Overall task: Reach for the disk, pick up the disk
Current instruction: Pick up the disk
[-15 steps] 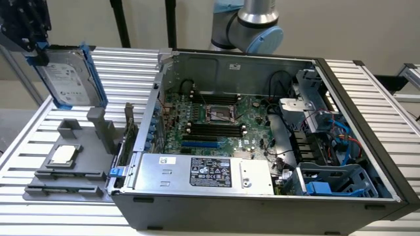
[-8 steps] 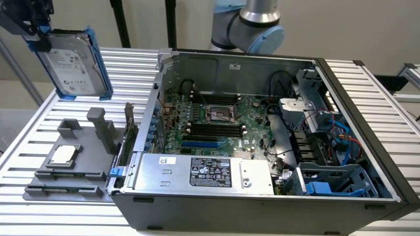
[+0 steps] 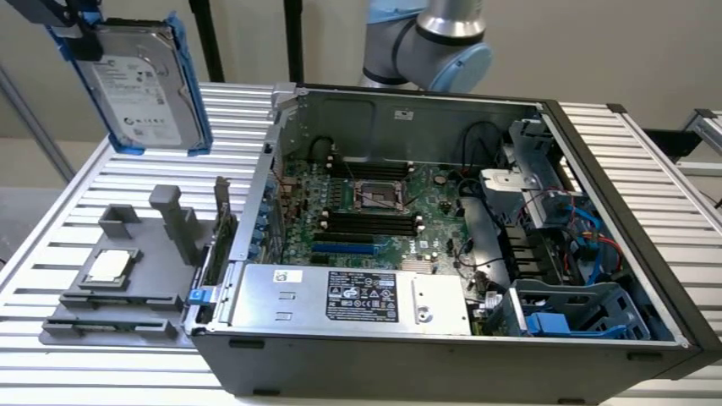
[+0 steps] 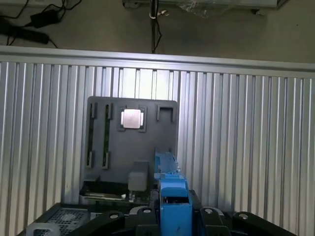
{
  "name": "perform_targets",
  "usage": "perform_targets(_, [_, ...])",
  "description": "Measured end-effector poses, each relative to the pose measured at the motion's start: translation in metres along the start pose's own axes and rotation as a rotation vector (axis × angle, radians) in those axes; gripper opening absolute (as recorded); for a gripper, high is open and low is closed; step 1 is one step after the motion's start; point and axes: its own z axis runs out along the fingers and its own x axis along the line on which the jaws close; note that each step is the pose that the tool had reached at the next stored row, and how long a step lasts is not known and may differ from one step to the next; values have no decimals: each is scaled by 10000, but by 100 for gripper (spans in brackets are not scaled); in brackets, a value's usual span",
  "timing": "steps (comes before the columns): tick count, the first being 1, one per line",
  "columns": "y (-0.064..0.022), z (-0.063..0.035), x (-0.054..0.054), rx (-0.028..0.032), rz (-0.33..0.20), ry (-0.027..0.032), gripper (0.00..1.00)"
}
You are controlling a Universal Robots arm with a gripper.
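- From my remote station I saw the gripper point(image 3: 74, 25) at the top of the exterior view's left, its jaws pinching the disk point(image 3: 144, 89) by its upper end.
- The disk hung upright and slightly tilted in the air, label facing the camera, blue rails down both long sides, well clear of the table point(image 3: 135, 355).
- The table was ribbed aluminium slats running across its whole top.
- A grey fixture tray point(image 3: 124, 279) lay on the slats below the disk, with a square silver processor chip point(image 3: 110, 266) seated in it.
- Just beside the tray stood the open computer case point(image 3: 451, 364), showing its motherboard point(image 3: 373, 211) and power supply point(image 3: 350, 296).
- The arm's elbow joint point(image 3: 434, 38) rose behind the case against a plain beige wall.
- In the wrist view I noted black cables point(image 4: 42, 17) on the floor beyond the table edge.
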Motion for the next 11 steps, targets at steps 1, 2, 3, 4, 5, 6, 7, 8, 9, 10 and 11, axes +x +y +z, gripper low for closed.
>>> perform_targets(1, [-44, -46, 12, 0, -1, -2, 33])
perform_targets(2, [-89, -91, 23, -1, -1, -4, 33])
perform_targets(3, [-133, -137, 34, -3, 0, -6, 33])
perform_targets(4, [-178, -181, 45, -2, 0, -9, 33])
perform_targets(5, [-222, -222, 57, -2, -1, -12, 33])
perform_targets(6, [-266, -261, 69, -5, 0, -13, 33])
perform_targets(7, [-310, -298, 80, -5, 0, -15, 33])
perform_targets(8, [-354, -331, 92, -6, 0, -16, 33])
perform_targets(9, [-401, -364, 105, -8, 0, -18, 33])
perform_targets(10, [-445, -391, 117, -9, -1, -20, 33])
perform_targets(11, [-487, -415, 128, -11, 0, -21, 33])
